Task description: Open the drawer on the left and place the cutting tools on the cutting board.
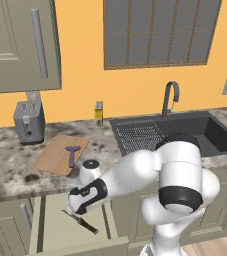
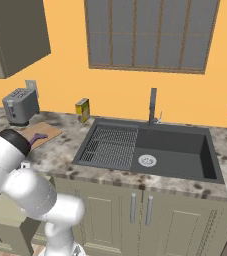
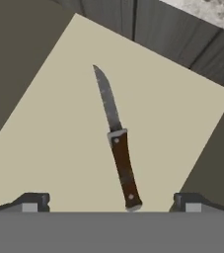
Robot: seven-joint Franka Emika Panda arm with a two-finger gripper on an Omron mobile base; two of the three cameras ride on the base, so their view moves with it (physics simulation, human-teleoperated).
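Hovering spread above knife (image 3: 116,140) in open drawer (image 1: 55,227): pincer (image 3: 111,200). Purple peeler (image 1: 72,154) lies on cutting board (image 1: 52,159).

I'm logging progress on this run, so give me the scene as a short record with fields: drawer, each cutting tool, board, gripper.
drawer: grey-olive drawer pulled open, pale beige inside
knife: small silver-bladed knife with dark brown handle lying flat on the drawer floor
peeler: small purple T-shaped tool lying on the board
board: flat light-brown wooden cutting board on the counter by the grey toaster
gripper: two-finger gripper open, above the knife handle, holding nothing
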